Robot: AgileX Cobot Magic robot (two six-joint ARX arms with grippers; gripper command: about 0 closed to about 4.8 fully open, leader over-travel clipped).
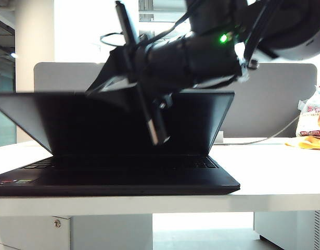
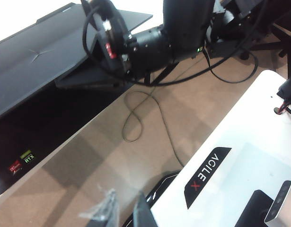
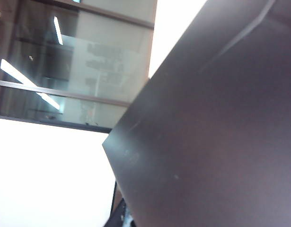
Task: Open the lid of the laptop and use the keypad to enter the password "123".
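The dark laptop (image 1: 123, 181) sits on the white desk (image 1: 274, 172). Its lid (image 1: 66, 122) stands partly raised, with the screen side dark. The lid's outside (image 2: 36, 56) carries a Y-shaped emblem. My right gripper (image 1: 94, 91) reaches across from the right. Its shut fingers point at the lid's free edge, and whether they touch it I cannot tell. The lid's panel (image 3: 221, 132) fills about half of the right wrist view, where only one of the fingers (image 3: 124, 218) shows. The keypad (image 1: 201, 163) is a thin strip of keys below the lid. My left gripper (image 2: 124, 213) hangs off the desk over brown floor, fingers slightly apart and empty.
A grey divider board (image 1: 277, 99) stands behind the laptop. Snack bags (image 1: 311, 127) and a white cable (image 1: 264, 138) lie at the desk's right. A greyish cable (image 2: 136, 118) loops on the floor beside the robot's white base (image 2: 240, 156). Stickers (image 2: 22, 161) mark the palm rest.
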